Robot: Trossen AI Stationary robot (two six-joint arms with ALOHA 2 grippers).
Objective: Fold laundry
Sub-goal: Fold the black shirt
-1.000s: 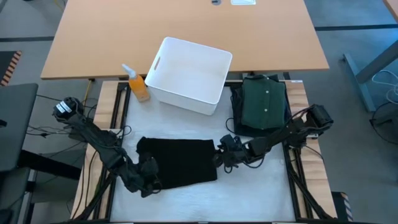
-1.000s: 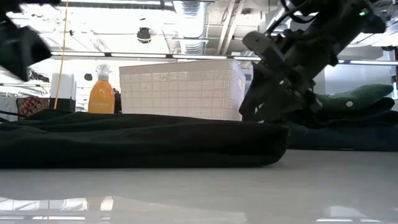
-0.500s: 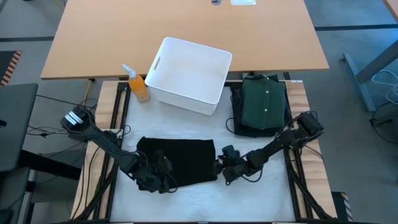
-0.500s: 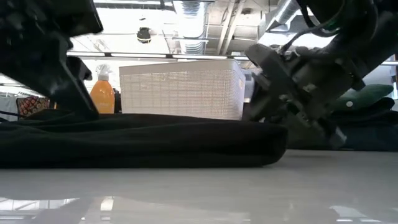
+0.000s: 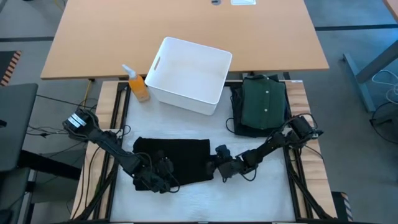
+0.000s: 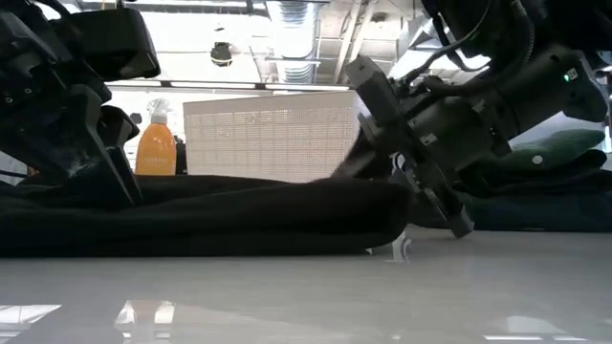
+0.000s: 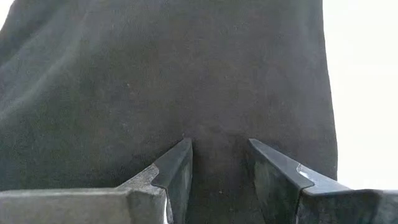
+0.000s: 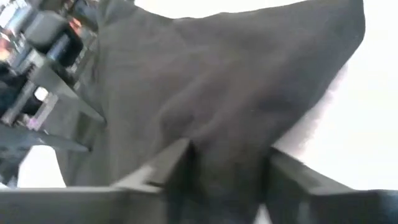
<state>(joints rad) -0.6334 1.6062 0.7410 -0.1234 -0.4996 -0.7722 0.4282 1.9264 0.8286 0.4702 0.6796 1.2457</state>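
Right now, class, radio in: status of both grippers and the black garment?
Left gripper on black garment, near edge, fingers apart. Right gripper at its right edge, fingers astride cloth. Green shirt folded aside. Nothing blocking.

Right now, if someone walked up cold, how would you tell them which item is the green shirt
Start at the white bin at the back of the table. Just beside it, on the right arm's side, sits a folded pile, and the green shirt lies on top. Its green colour and row of buttons set it apart from the flat black garment near the front.
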